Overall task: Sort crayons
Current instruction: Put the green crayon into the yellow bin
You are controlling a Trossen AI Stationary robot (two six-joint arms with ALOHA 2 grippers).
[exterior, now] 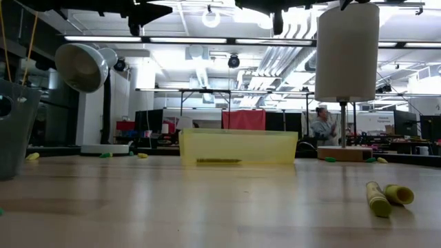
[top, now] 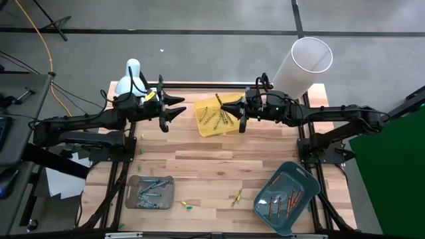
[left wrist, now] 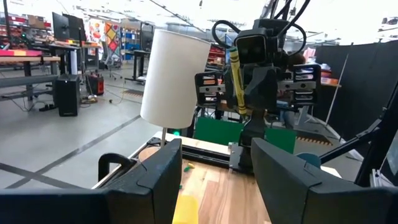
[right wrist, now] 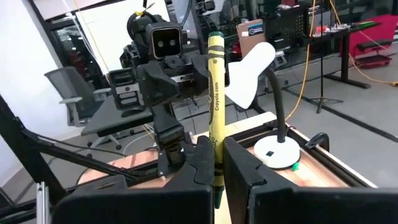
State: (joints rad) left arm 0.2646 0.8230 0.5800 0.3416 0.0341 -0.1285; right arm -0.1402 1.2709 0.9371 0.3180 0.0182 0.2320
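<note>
Here the right end effector (right wrist: 214,163) is hovering above the yellow tray (top: 211,126) near the table's (top: 219,169) far edge, pinching a yellow crayon (right wrist: 216,99) upright between closed fingers, while the left end effector (top: 174,106) is hanging spread and empty just beside the tray.

The right gripper (right wrist: 217,163) pinches an upright yellow-olive wax crayon (right wrist: 216,93); the left gripper (right wrist: 180,146) faces it over the wooden bench (right wrist: 311,180).
</note>
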